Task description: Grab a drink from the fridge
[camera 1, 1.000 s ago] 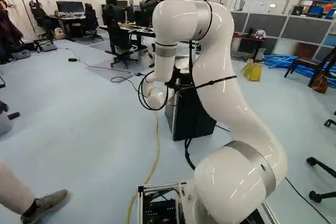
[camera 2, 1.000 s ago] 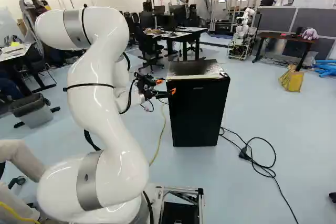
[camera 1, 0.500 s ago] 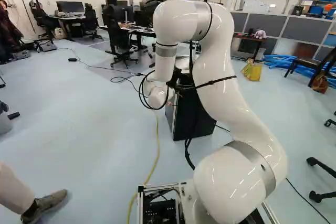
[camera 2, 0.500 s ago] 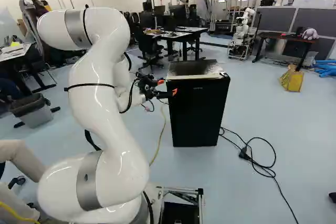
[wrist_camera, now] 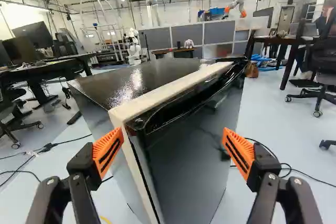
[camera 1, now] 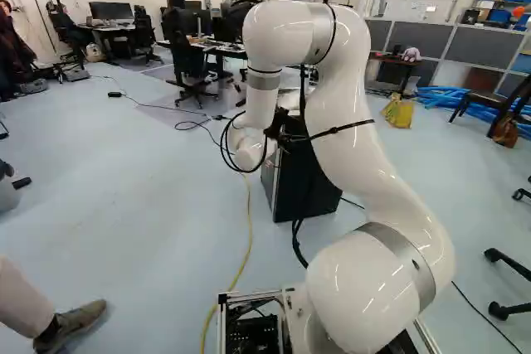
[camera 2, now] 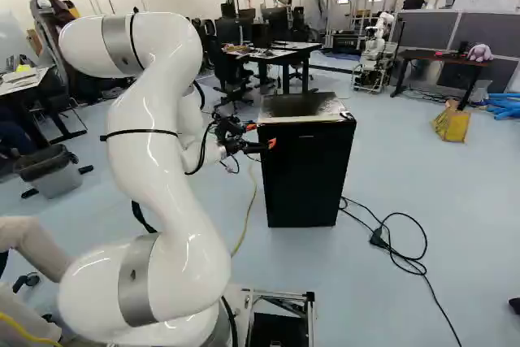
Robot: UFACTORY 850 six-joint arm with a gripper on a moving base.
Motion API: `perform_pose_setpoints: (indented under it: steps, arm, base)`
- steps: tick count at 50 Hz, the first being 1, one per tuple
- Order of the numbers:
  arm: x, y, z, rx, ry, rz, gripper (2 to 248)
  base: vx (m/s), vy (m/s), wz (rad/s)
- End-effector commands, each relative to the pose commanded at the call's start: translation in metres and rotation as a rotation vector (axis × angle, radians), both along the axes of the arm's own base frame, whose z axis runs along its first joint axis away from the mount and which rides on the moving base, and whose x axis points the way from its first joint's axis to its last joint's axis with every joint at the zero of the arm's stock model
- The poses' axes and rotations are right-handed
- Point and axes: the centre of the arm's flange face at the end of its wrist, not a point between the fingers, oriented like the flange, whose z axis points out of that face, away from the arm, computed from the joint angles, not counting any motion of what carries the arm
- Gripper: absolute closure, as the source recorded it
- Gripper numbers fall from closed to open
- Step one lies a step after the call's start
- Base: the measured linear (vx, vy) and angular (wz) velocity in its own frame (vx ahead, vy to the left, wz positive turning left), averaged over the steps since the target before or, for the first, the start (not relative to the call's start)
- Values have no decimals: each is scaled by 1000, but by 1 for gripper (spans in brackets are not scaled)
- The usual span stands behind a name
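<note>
One tool [camera 2: 261,136] nearer one fridge [camera 2: 305,176]

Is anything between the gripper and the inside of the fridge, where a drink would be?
Yes: the fridge door, which looks shut, stands ahead of the open gripper. No drink is visible.

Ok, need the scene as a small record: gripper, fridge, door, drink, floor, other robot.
gripper: open, at the fridge's near upper corner
held: nothing
fridge: black, upright on the floor, ahead of the base
door: looks shut
drink: not visible in any view
contact: can't tell whether the gripper touches the fridge
floor: black cable beside the fridge; yellow cable left of the arm in the left base view
other robot: another white arm, beyond the fridge
</note>
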Motion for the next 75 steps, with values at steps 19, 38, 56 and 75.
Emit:
perform_pose_setpoints:
  steps: [19,38,56,75]
  arm:
    - [-1,-1,0,2,1,-20,3]
    - [-2,-3,0,4,1,-39,3]
    - [-4,-4,-1,7,2,-58,3]
    - [-5,-5,-1,9,3,-78,3]
  base:
    - [0,0,0]
    - [0,0,0]
    - [0,0,0]
    - [0,0,0]
